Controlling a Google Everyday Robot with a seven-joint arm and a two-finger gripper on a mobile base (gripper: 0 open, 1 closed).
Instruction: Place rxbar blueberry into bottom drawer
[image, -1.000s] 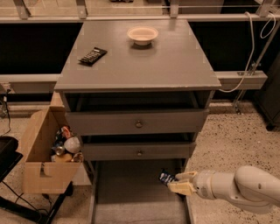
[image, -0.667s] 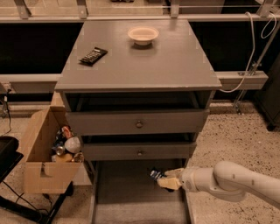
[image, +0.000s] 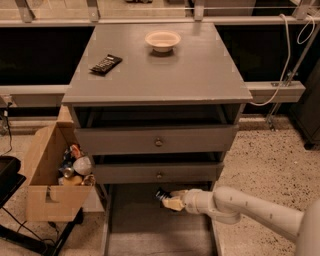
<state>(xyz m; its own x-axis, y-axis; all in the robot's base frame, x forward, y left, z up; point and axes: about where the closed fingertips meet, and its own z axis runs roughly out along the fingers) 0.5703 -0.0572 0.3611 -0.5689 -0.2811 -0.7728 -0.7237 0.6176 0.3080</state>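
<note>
My gripper (image: 169, 199) reaches in from the lower right over the open bottom drawer (image: 145, 237), just below the middle drawer's front. It is shut on the rxbar blueberry (image: 161, 194), a small dark blue bar whose end sticks out to the left of the pale fingers (image: 174, 204). The bar hangs above the back part of the drawer's grey tray.
A black-wrapped bar (image: 105, 64) and a white bowl (image: 162, 39) sit on the cabinet top (image: 200, 75). Two upper drawers with round knobs (image: 158, 142) are slightly pulled out. A cardboard box (image: 50, 175) of cans and bottles stands at the left. A white cable hangs at the right.
My gripper has moved left with the bar, from the drawer's right side toward its middle, staying over the open bottom drawer.
</note>
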